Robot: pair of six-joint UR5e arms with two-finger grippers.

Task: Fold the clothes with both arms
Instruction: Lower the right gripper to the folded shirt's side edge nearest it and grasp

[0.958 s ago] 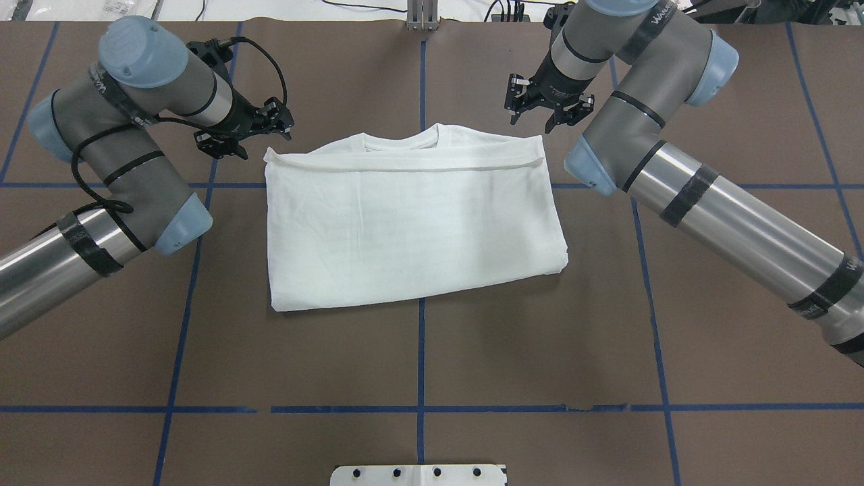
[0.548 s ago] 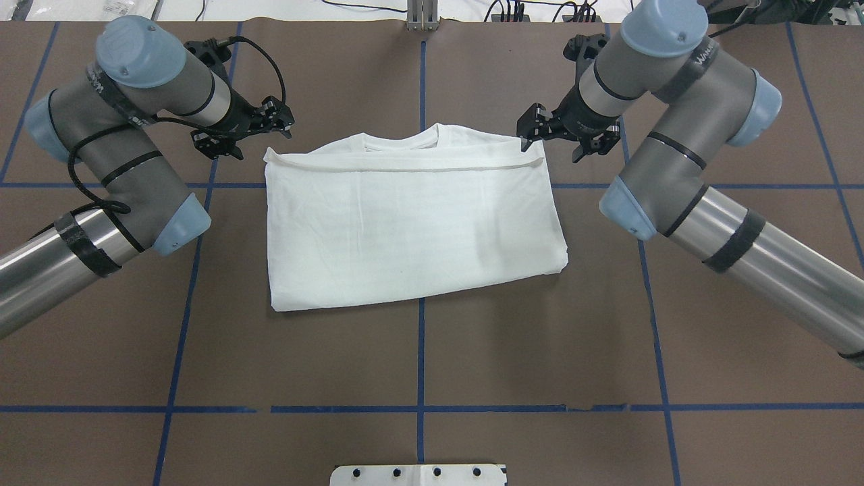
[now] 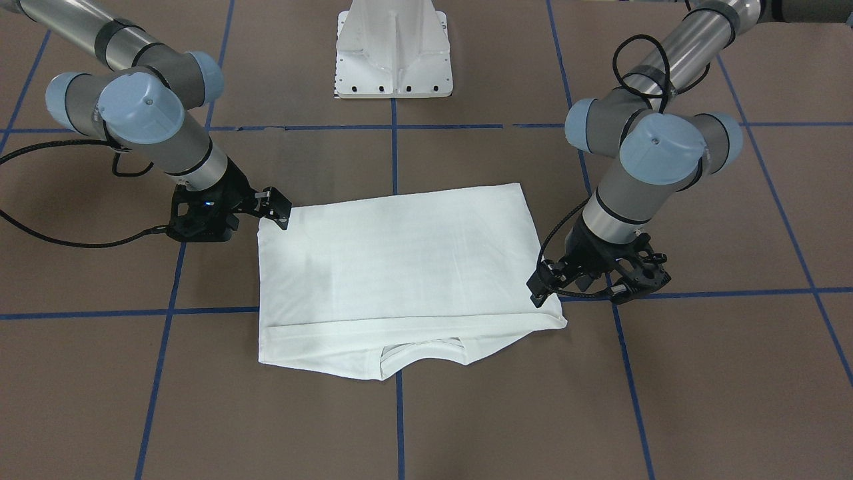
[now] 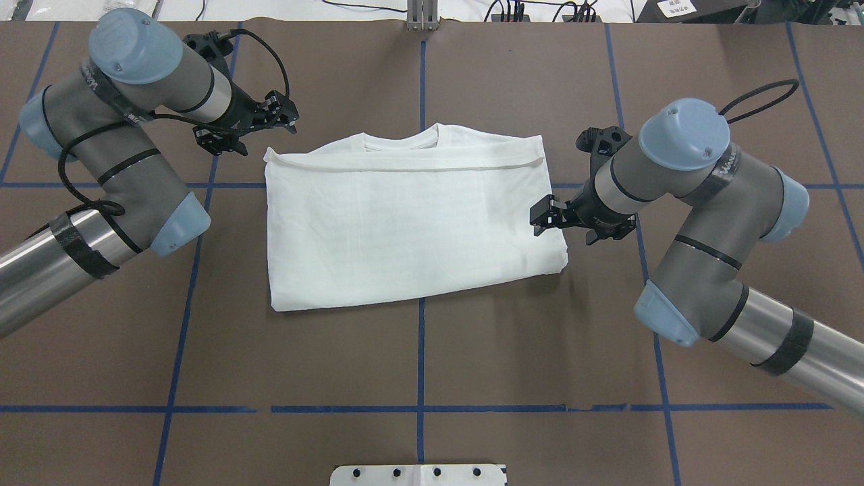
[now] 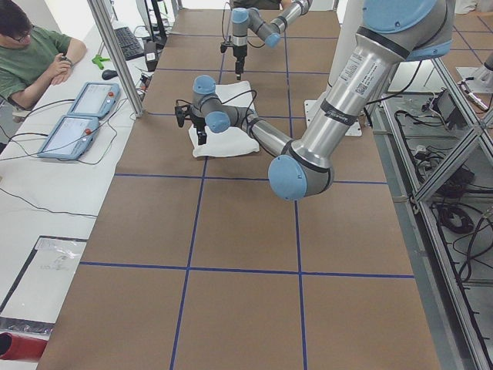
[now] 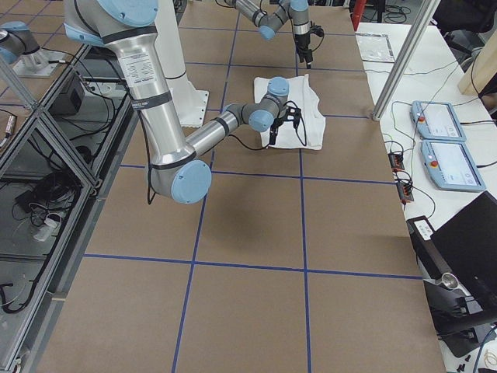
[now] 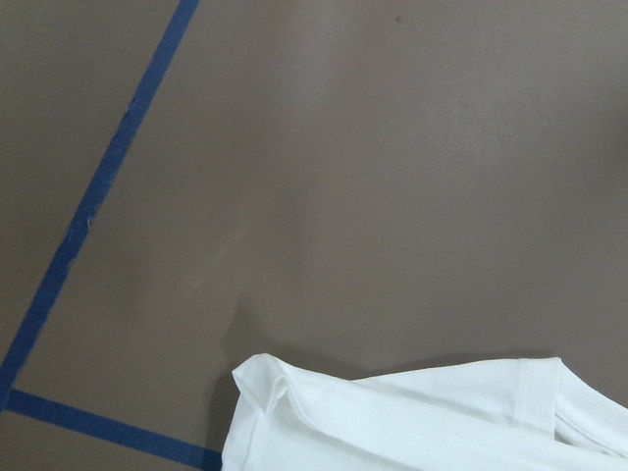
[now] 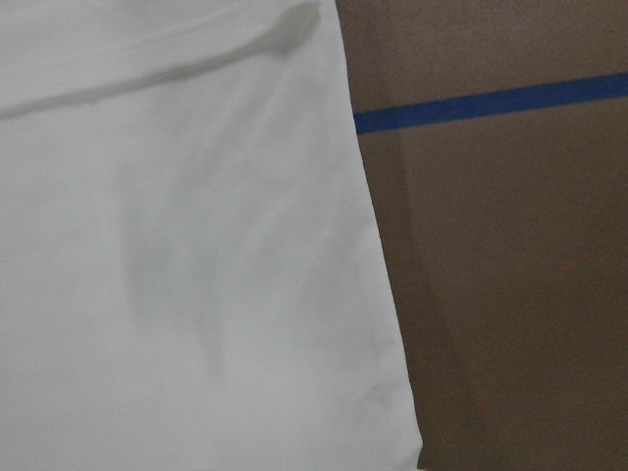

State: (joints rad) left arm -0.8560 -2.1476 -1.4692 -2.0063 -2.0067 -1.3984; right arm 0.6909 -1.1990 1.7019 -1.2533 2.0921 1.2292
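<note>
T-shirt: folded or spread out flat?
Folded. The T-shirt lies as a compact rectangle, no sleeves showing, its hem laid across just below the collar.

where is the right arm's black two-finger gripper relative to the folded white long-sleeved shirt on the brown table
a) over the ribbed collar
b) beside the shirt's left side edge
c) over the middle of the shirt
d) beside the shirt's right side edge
d: the overhead view shows the right gripper beside the right side edge of the folded white shirt, away from the ribbed collar at the far edge.
</note>
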